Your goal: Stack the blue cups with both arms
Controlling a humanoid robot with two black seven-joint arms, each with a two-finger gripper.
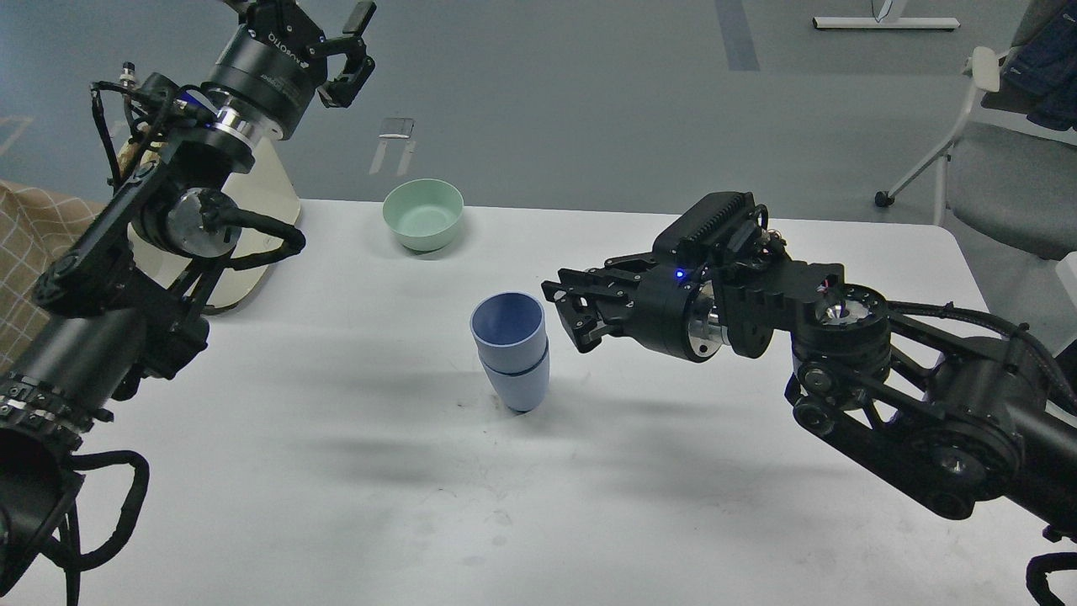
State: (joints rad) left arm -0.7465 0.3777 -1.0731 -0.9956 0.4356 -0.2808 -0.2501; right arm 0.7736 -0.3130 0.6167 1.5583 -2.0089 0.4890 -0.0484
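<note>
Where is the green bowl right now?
In the head view, the green bowl sits near the table's far edge, left of centre, behind the stacked blue cups, untouched by either arm.

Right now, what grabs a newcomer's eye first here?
The two blue cups, one nested in the other, standing mid-table. The right gripper sits mostly closed just beside them, not touching. The left gripper is raised open at far left, and a pale green bowl stands behind.

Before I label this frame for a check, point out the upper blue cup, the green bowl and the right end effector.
upper blue cup [508, 324]: head view, its dark inside.
green bowl [423, 214]: head view, inner wall.
right end effector [565, 313]: head view, between its fingertips.
</note>
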